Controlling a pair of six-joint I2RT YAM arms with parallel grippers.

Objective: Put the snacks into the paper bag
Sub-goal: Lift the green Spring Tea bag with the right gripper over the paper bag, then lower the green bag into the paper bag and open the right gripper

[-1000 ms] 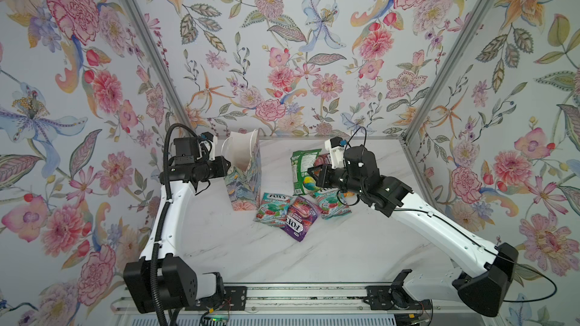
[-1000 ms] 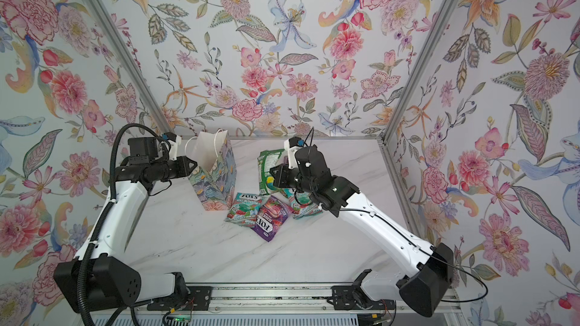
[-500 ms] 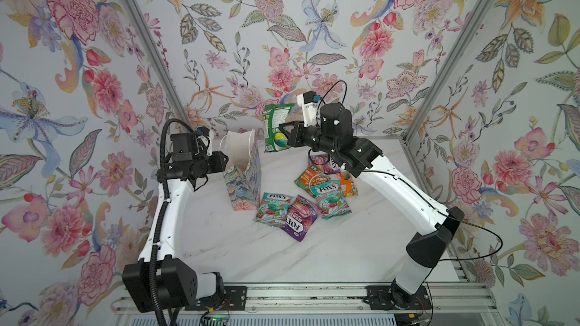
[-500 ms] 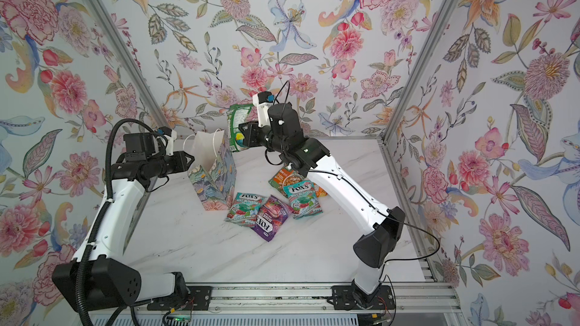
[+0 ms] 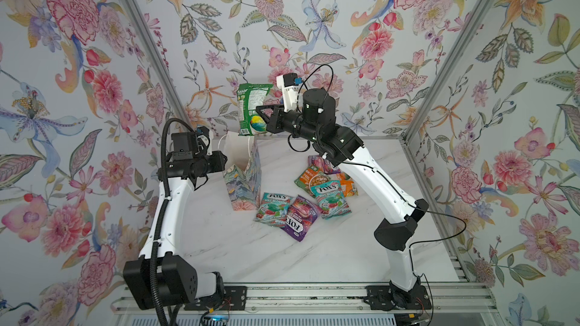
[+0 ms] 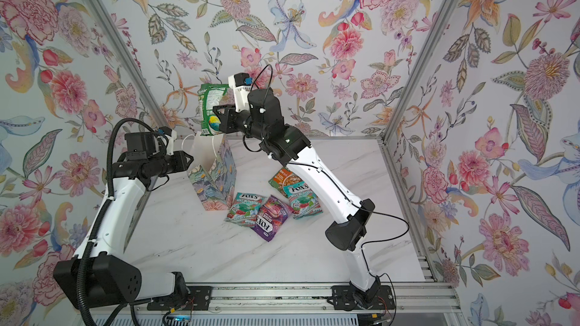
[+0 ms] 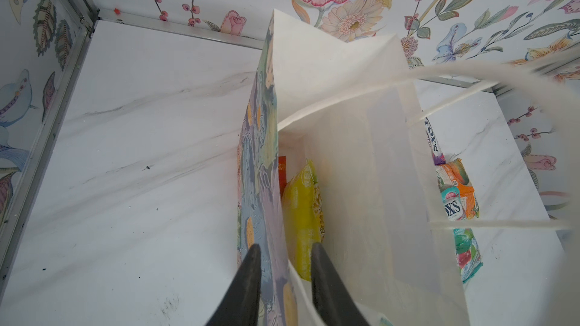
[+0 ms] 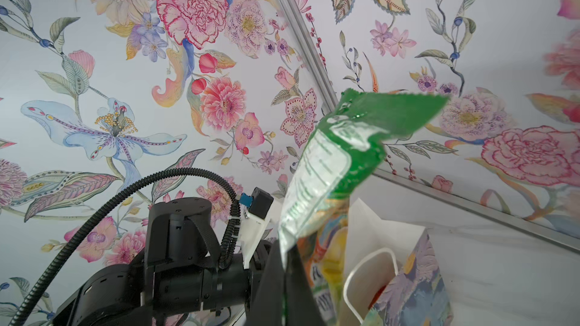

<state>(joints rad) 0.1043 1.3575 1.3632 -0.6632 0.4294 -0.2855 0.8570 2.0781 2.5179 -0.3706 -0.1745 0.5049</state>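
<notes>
Nearest you on the white marbled worktop (image 5: 219,246), a purple FOX'S packet (image 5: 299,219) reading "BERRIES" overlaps a teal packet (image 5: 273,208) marked "MINT BLOSSOM"; behind them your right arm (image 5: 370,177) covers part of an orange pouch (image 5: 309,177); your left end effector (image 7: 285,247) stands part open astride the wall of the paper bag (image 5: 243,180), a yellow packet (image 7: 303,214) half seen inside; your right end effector (image 5: 264,118) is clamped on the green pouch (image 5: 251,101) above the bag's mouth, its print unreadable; floral walls (image 5: 314,26) behind.
</notes>
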